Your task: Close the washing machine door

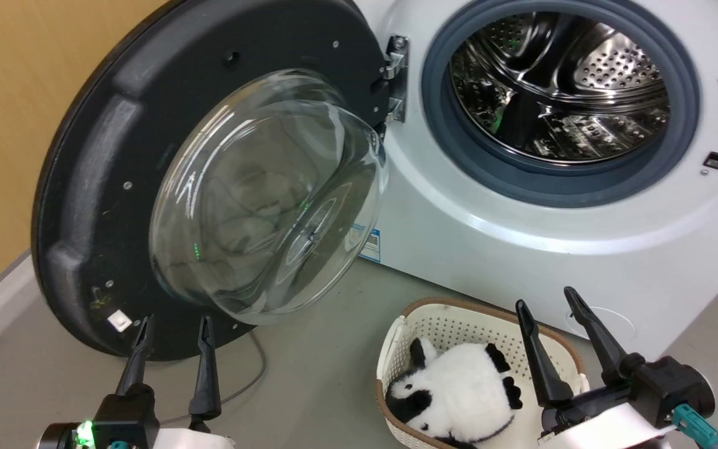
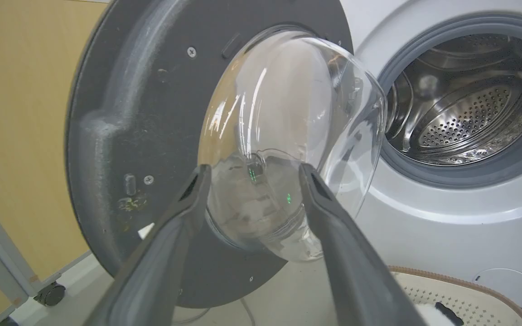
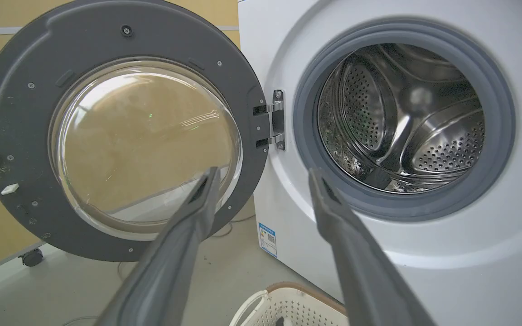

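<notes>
The washing machine door stands swung wide open to the left, its black rim and bulging glass bowl facing me; it also shows as the door and the door. Its metal hinge joins it to the white washing machine, whose steel drum lies exposed inside the grey gasket. My left gripper is open just below the door's lower rim, apart from it. Over the basket, my right gripper is open and holds nothing.
A cream perforated basket with a black-and-white plush panda sits on the grey floor in front of the machine. A thin cable lies on the floor under the door. A yellow wall stands behind the door at left.
</notes>
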